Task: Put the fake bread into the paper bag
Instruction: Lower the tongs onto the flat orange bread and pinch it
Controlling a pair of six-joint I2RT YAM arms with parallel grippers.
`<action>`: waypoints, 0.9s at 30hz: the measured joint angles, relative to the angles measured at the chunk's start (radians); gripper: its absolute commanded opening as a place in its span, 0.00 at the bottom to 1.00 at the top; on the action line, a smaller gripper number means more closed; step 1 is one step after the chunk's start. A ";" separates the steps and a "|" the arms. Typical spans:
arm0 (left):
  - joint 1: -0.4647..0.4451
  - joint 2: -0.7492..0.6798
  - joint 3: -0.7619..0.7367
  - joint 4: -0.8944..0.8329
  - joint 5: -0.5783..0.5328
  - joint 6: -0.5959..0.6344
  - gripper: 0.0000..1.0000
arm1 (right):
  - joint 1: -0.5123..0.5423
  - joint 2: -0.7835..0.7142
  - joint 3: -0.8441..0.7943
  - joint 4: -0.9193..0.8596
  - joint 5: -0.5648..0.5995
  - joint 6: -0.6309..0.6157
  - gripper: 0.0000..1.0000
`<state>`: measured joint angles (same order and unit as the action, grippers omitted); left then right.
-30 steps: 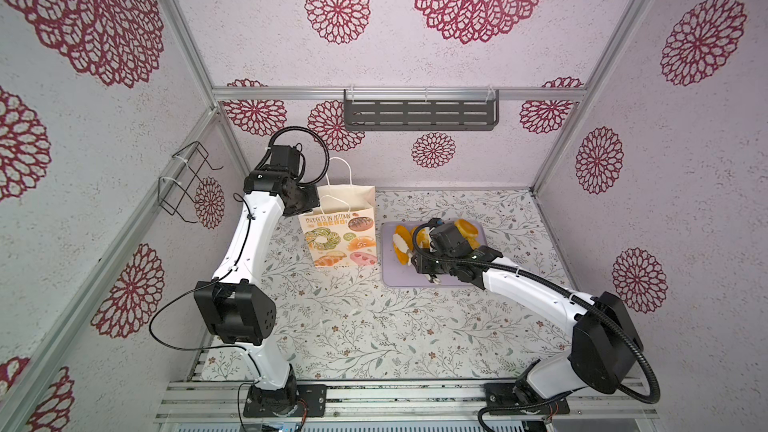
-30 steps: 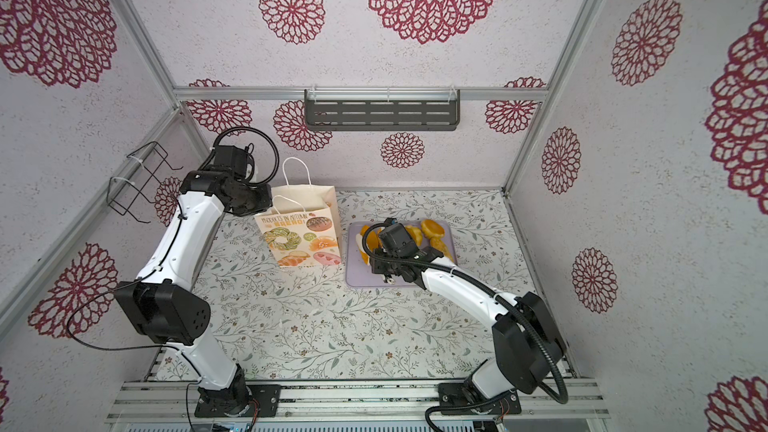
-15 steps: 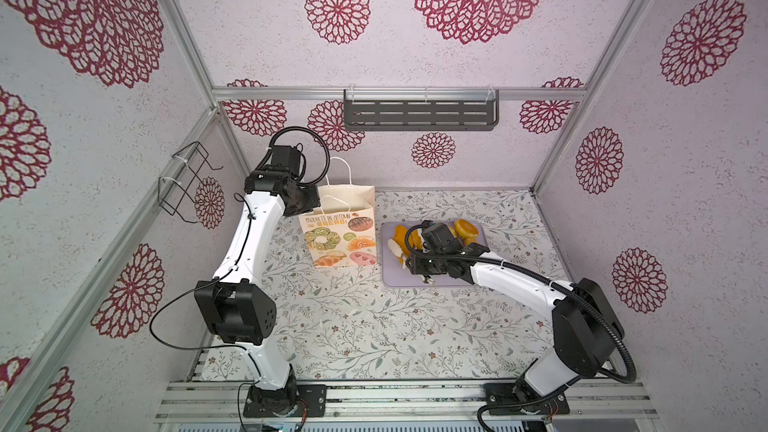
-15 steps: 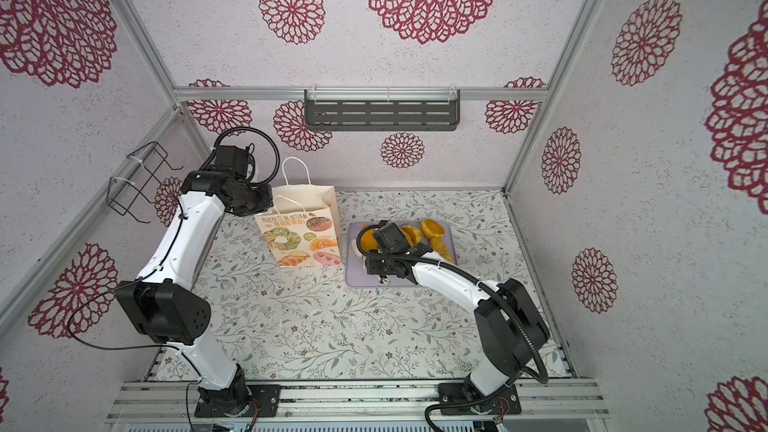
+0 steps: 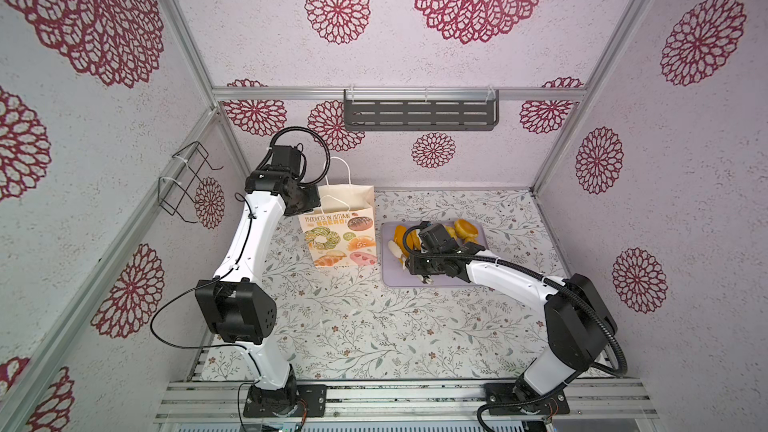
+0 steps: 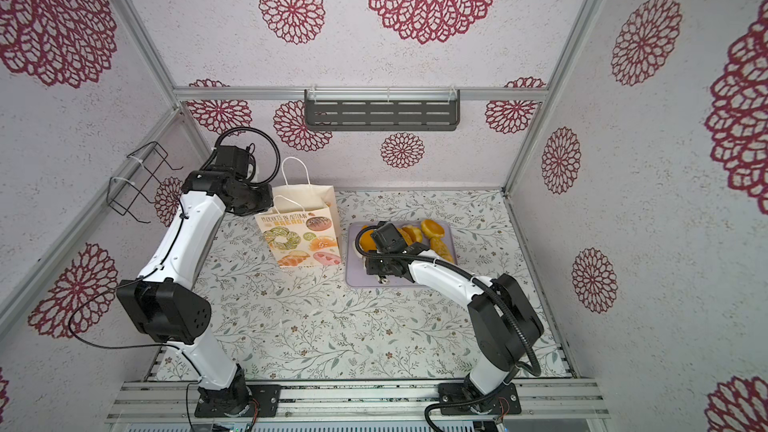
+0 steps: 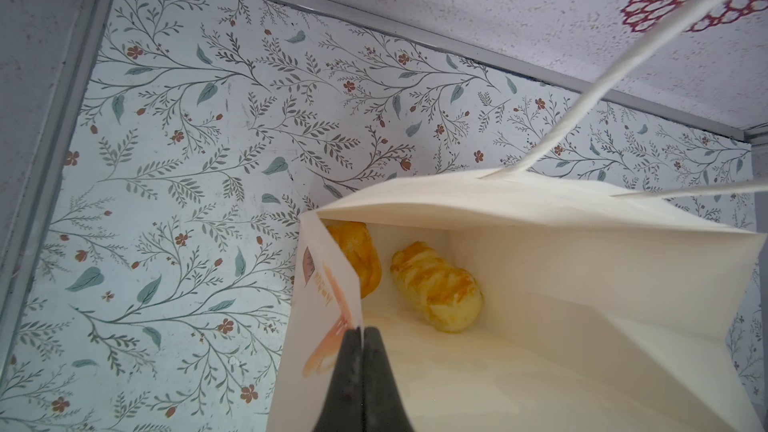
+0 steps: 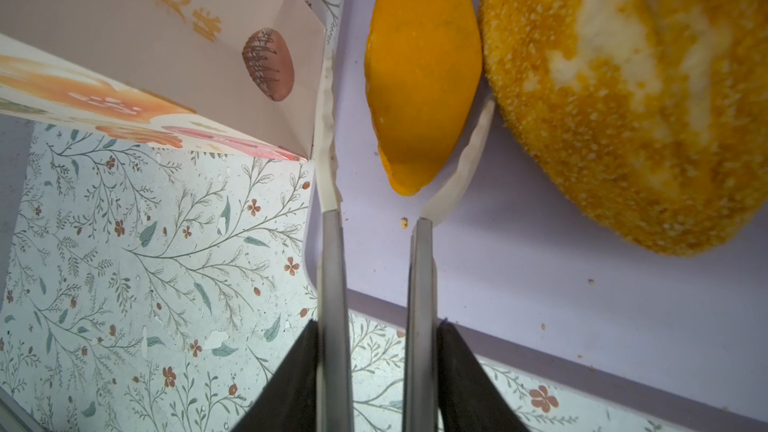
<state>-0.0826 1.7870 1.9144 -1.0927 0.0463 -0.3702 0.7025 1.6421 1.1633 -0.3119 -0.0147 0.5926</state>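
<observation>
Left gripper (image 7: pixel 360 331) on "AUTUMN BREAD" paper bag (image 5: pixel 338 238)

Upright on the floral surface (image 5: pixel 353 326), paper bag (image 5: pixel 340 234) with the left arm (image 5: pixel 253 234) reaching to its left rim, just right of it a lilac tray (image 5: pixel 395 278) carrying orange fake bread (image 5: pixel 463 227), wrist of the right arm (image 5: pixel 498 272) low over the tray's left half.

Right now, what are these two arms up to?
They are bagging toy bread. The left gripper is shut on the paper bag at its rim, holding it open; two loaves lie inside. The right gripper, open, straddles the narrow end of a smooth orange loaf on the lilac tray, not yet gripping it. A crumb-coated bun sits beside it.
</observation>
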 measured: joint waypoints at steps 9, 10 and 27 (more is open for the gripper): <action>-0.003 0.001 0.000 0.001 -0.003 0.000 0.00 | -0.002 0.000 0.000 0.004 0.010 -0.010 0.21; -0.003 0.002 0.000 0.001 -0.004 0.000 0.00 | -0.002 0.000 0.000 0.005 0.010 -0.013 0.18; -0.005 0.005 0.000 0.006 -0.012 0.001 0.00 | -0.003 -0.031 -0.012 0.012 0.008 -0.015 0.05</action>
<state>-0.0872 1.7920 1.9144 -1.0863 0.0341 -0.3695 0.6998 1.6115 1.1511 -0.2996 -0.0067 0.5777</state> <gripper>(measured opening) 0.040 0.246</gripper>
